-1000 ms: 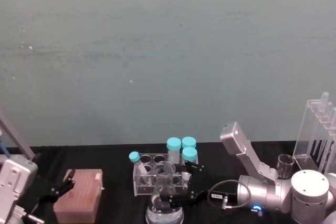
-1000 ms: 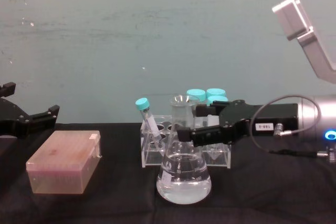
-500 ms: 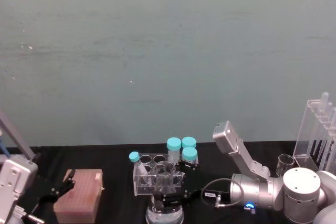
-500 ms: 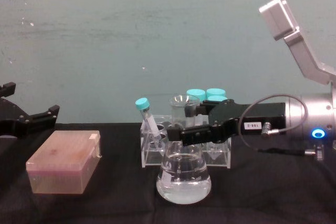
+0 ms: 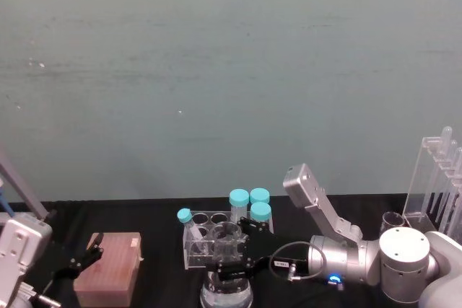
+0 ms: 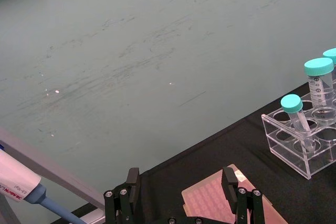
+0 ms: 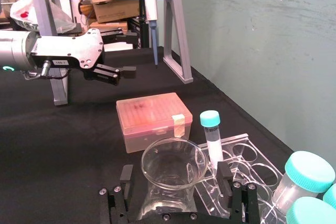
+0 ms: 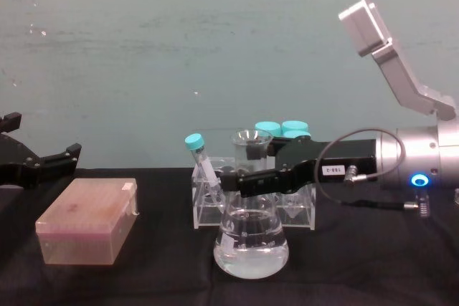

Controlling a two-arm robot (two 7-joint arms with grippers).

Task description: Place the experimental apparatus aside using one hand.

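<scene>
1. The right gripper (image 8: pixel 242 165) has its jaws spread, one on either side of the neck of the conical flask (image 8: pixel 251 243). In the right wrist view there is a gap between each black finger (image 7: pixel 224 174) and the glass, so nothing is clamped.
2. The flask stands upright on the black counter (image 8: pixel 143 277), with clear liquid in its wide bottom and its open mouth just above the jaws.
3. Right behind the flask is a clear tube rack (image 8: pixel 204 213). It holds three teal-capped tubes (image 8: pixel 283 128) standing straight and one thinner teal-capped tube (image 8: pixel 201 159) that leans.
4. Behind the jaws the arm lies level across the counter from the right: a silver wrist (image 8: pixel 419 166) with a lit blue ring, and a grey-white bracket (image 8: pixel 391 44) angled up above it.
5. Further right, beyond that arm, a small clear beaker (image 5: pixel 392 221) sits near a tall acrylic stand (image 5: pixel 437 178) holding clear test tubes.
6. Well to the left, a pink tip box (image 8: pixel 86 220) rests on the counter.
7. The left gripper (image 6: pixel 180 182) hangs by that box with jaws wide and nothing between them.
</scene>
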